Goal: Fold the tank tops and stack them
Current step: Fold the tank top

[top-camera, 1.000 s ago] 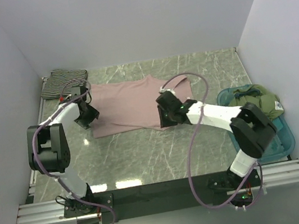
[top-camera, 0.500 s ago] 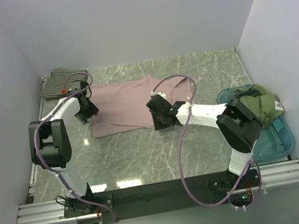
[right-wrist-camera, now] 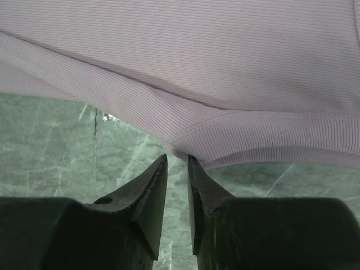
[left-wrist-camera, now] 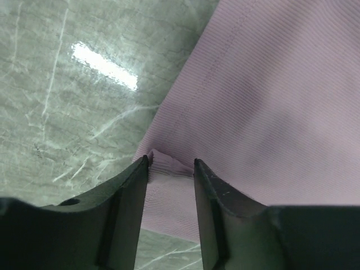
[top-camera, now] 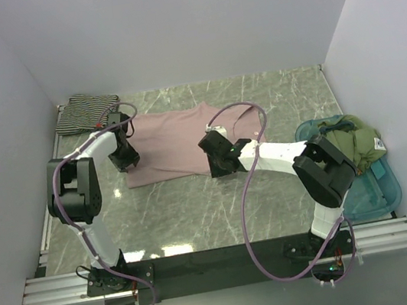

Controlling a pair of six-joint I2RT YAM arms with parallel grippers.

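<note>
Shows the left gripper (top-camera: 125,159) nudged toward 4 o'clock and the right gripper (top-camera: 217,163) slid toward 9 o'clock along the pink tank top (top-camera: 174,138), which is spread mid-table (top-camera: 197,211). Finds left jaws slightly parted astride its puckered corner, right jaws nearly pressed together on its hem. Leaves folding barely begun, with the striped tank top (top-camera: 85,112) at 10 o'clock and nothing stacked.

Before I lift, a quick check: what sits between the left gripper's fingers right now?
Left wrist view: a puckered corner of the pink tank top fills the gap of the left gripper.
</note>
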